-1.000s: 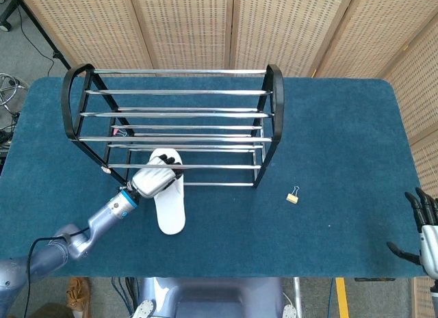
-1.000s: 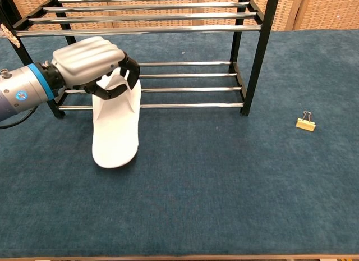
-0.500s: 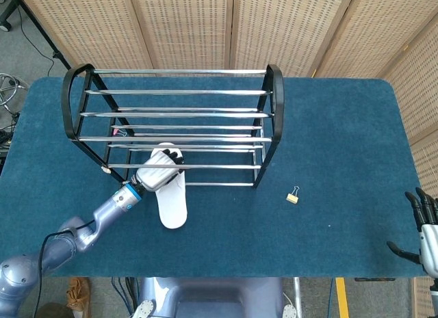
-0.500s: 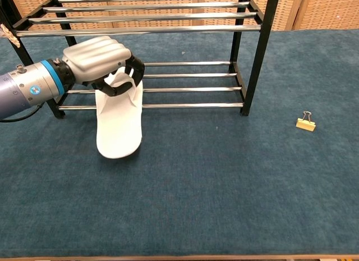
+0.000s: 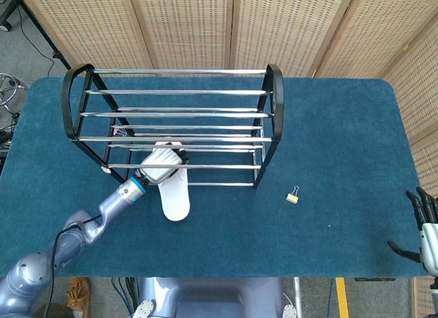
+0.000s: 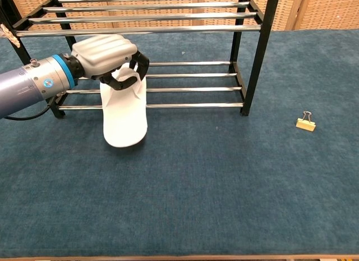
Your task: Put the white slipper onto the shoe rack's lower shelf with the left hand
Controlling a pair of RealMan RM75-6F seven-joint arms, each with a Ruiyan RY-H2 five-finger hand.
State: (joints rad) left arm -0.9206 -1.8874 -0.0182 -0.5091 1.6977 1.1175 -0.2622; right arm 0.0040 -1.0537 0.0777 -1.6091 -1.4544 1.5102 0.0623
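Midway through the insertion: left hand (image 6: 106,54) clamped on white slipper (image 6: 124,112), toe across shoe rack's (image 5: 171,120) front lower rail. Next, judged: push deeper, then release.

Silver left arm (image 6: 22,92), blue wrist ring, pale grey hand (image 6: 106,53) with black fingers.

No text, brand or number can be read anywhere (the small round mark beside the left arm's blue band (image 6: 46,83) is too blurred).
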